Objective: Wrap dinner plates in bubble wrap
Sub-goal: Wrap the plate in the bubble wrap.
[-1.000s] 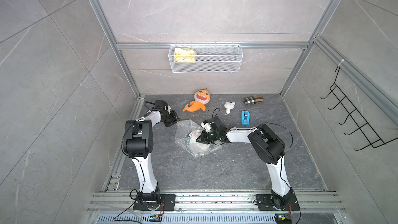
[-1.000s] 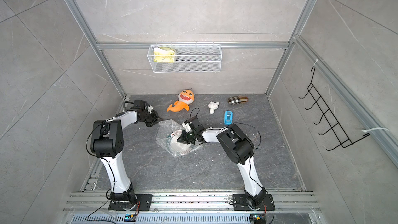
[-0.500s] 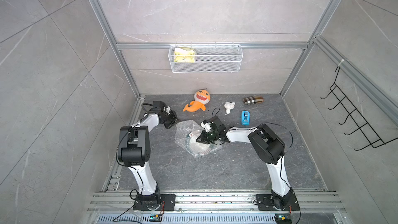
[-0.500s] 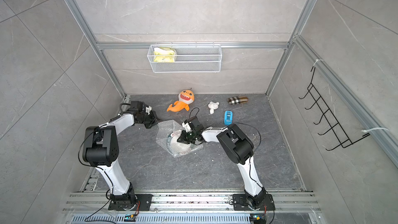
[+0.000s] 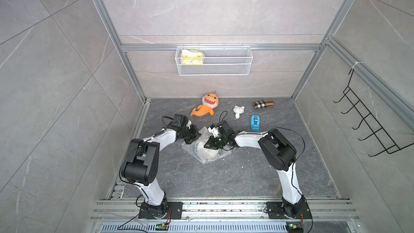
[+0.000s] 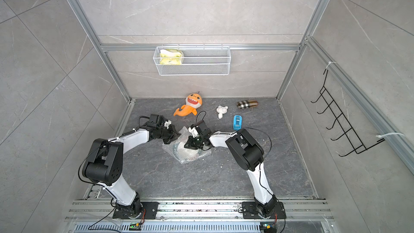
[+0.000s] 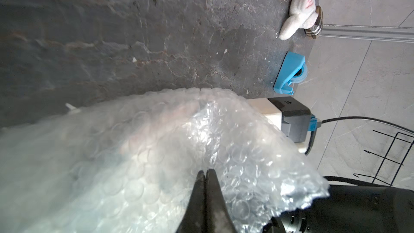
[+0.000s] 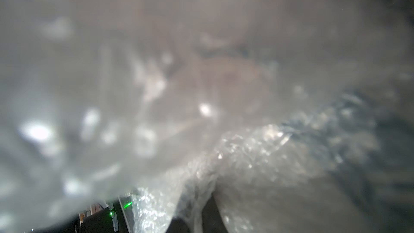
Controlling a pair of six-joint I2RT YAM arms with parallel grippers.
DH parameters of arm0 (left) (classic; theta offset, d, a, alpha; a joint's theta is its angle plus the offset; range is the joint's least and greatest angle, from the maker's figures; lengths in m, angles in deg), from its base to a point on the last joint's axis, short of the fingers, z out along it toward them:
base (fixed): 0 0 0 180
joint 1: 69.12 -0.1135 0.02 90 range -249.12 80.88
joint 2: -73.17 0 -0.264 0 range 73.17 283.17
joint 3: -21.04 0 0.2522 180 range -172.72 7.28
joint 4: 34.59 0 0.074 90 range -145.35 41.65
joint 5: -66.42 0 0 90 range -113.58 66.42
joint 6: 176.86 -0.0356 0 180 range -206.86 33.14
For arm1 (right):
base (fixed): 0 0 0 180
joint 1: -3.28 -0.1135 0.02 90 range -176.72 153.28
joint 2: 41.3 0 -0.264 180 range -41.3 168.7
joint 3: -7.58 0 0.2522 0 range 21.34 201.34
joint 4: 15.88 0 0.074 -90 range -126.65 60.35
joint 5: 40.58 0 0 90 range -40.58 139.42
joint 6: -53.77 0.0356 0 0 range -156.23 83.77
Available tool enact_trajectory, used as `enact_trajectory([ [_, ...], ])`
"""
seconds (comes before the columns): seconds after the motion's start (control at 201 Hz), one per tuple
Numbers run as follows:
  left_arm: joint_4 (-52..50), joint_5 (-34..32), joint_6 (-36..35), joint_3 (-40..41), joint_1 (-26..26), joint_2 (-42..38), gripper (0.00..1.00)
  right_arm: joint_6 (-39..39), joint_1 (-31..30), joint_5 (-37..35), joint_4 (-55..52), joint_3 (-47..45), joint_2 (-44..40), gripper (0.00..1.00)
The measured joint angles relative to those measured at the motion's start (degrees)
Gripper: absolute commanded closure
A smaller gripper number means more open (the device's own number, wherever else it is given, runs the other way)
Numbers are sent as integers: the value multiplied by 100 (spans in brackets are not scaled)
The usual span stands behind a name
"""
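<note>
Scene: a grey stone-look tabletop (image 5: 224,180) is pictured from above, with two white-and-black arms bent inward to meet near its middle
Left gripper: the left gripper (image 7: 205,172) is shown with its dark fingers pressed fully together, the tips set against a hump of clear, crinkly bubble wrap (image 7: 156,153); no film can be made out between them
Right gripper: the right gripper (image 5: 206,146) is seen lowered onto the sheet, its jaws all but closed, and in the right wrist view a fold of bubble wrap is gathered between the dark fingers (image 8: 211,209); the rest of that view is veiled by blurred film close to the lens
Dinner plate: the round, white-centred, dark-rimmed dinner plate (image 5: 207,155) is laid flat just beneath the right gripper, its rim band seen through the film in both top views
Sheet: the bubble wrap is spread around the dinner plate, with one corner showing between the two grippers
Beyond the grippers: an orange shark plush toy (image 5: 207,106), a small white plush animal (image 5: 238,110) and a tan checked pouch (image 5: 263,104) are lined along the back edge; a blue tape dispenser (image 5: 255,123) is stood just past the right gripper's wrist
Back wall: a white wire basket (image 5: 224,68) is hung high above both grippers, a yellow-and-white item (image 5: 192,57) lodged at its end on the left gripper's side
Side wall: a black wire hook rack (image 5: 369,126) is mounted on the right arm's side, well apart from both grippers
</note>
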Motion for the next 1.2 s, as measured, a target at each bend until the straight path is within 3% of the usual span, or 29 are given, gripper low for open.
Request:
enact_trajectory([
  [0.563,1075,-485,1032,426,723,354,100,-315,-15,302,-61,-190,-140,78],
  [0.852,1497,-498,1049,796,739,514,100,-577,-42,382,-216,-382,-407,60],
  [0.972,1628,-479,1045,844,772,535,100,-579,-44,337,-367,-514,-654,57],
  [1.196,1862,-431,1025,957,778,544,100,-293,127,284,-503,-977,-1381,61],
])
